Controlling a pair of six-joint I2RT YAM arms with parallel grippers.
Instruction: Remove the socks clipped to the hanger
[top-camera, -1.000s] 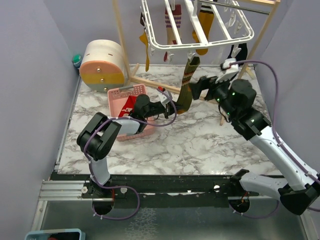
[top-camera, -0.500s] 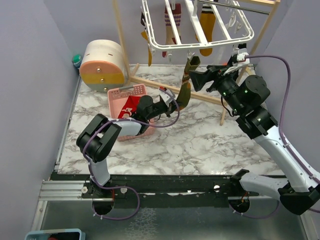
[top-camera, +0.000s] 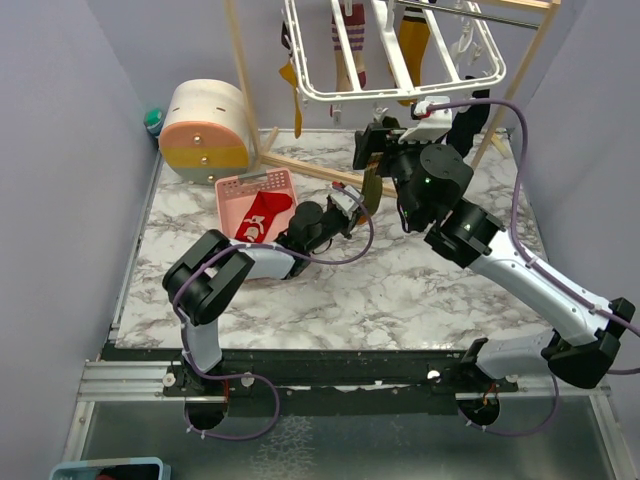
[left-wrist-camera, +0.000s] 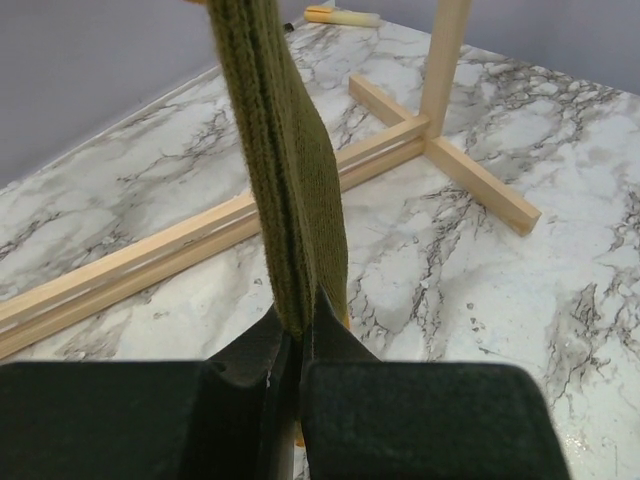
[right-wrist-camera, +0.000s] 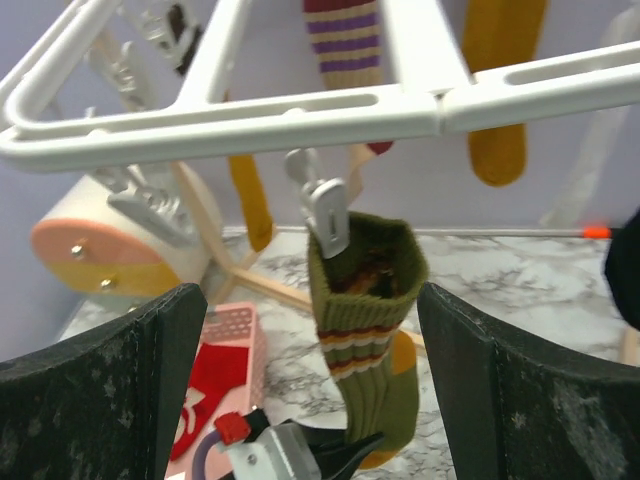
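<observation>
Freeing the olive sock looks to be the step in hand: it hangs by its striped cuff from one clip on the front bar of the white hanger, its toe end reaching down toward the worktop. The left hand is pressed together on that lower end, pinching the fabric so the sock runs straight up out of its grip. The right hand is spread wide and faces the clip, its two fingers on either side of the cuff and touching nothing. To do this well, I would judge that the left hand should pull down and a little toward the pink basket, steadily rather than with a jerk, since the hanger hangs free and a sharp tug may only swing the frame. The right hand could help by closing on the clip or the bar beside it to steady the frame, taking care not to snag the neighbouring clips. Keeping the pinch firm matters, because ribbed knit could slide out between smooth fingers. A mustard sock and a striped red sock hang farther back on the hanger, and a red sock lies in the basket.
</observation>
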